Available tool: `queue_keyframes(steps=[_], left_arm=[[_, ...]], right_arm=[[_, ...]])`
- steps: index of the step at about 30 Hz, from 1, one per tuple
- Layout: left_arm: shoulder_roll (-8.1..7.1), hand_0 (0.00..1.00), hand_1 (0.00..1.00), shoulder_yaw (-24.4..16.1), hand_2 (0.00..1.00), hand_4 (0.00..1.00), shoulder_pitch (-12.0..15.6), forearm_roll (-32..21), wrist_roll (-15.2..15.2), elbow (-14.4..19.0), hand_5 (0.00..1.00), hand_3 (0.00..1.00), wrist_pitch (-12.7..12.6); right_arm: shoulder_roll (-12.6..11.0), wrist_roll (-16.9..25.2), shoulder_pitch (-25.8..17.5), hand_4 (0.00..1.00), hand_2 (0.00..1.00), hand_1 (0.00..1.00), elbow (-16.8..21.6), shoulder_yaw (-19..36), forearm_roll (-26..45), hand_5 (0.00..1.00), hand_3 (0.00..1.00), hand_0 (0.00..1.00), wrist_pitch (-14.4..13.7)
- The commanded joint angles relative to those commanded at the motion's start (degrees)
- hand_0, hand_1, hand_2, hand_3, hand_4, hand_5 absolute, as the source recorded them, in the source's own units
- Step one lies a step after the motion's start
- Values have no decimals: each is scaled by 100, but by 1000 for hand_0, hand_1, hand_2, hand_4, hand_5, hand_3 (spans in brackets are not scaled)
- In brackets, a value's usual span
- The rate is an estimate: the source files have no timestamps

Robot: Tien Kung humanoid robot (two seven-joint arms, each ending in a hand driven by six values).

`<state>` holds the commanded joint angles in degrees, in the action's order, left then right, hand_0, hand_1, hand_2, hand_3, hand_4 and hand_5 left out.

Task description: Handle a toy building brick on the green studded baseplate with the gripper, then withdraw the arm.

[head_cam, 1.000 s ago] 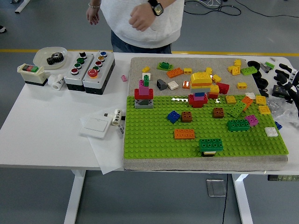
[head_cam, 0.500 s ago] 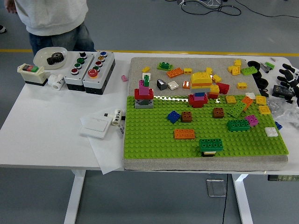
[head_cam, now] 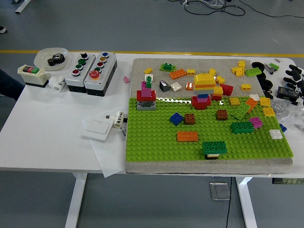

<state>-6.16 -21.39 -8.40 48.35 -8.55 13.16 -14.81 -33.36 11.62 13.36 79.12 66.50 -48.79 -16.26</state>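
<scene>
Nearest the camera, the white table [head_cam: 47,142] carried the green studded baseplate [head_cam: 156,147], lying flat on a grey mat [head_cam: 142,66] that showed beyond its far edge; no arm reached over it.

At the plate's near edge sat a dark green brick [head_cam: 214,147] stacked on a pale piece; just behind it to the left lay an orange brick [head_cam: 187,136]. Further in stood a blue brick [head_cam: 176,118] touching a brown brick [head_cam: 189,118], with a second brown one and another dark green brick off to the right. At the far-left corner rose a red-and-grey tower [head_cam: 146,96]; beyond that, loose bricks were scattered on the mat.

Which brick the task meant could not be told; every one on the plate looked seated and free of any hand.

A dark fingered shape at the right edge, beside the plate's far corner, was probably the right hand [head_cam: 294,83]. It held no brick, but whether its fingers were spread or curled I could not tell; the left arm was out of sight.

By my reading the brick work was over and the withdrawal all but done — or else not yet begun. If a reach was still due, it called for coming in from the right, clearing the cluttered right-hand bricks, and settling on one brick alone.

Far left stood two push-button boxes [head_cam: 90,69] and a bowl holding a gear [head_cam: 51,58].
</scene>
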Motion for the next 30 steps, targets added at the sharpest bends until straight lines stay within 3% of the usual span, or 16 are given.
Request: queue_keyframes(steps=[26,27,30], left_arm=[[3,738,742,52,759,661,-107,-24,10,8,630,610,-45],[5,737,742,57,759,661,-105,-33,12,8,630,610,-48],[5,737,742,66,759,661,-94,-42,14,10,630,610,-48]], right_arm=[[6,-242,-7,998,840,817,-117,120,-7,847,865,879,-143],[11,-271,-10,998,824,796,-125,99,-13,783,851,839,-123],[43,-330,-19,998,824,796,-155,40,-56,783,851,839,-93]])
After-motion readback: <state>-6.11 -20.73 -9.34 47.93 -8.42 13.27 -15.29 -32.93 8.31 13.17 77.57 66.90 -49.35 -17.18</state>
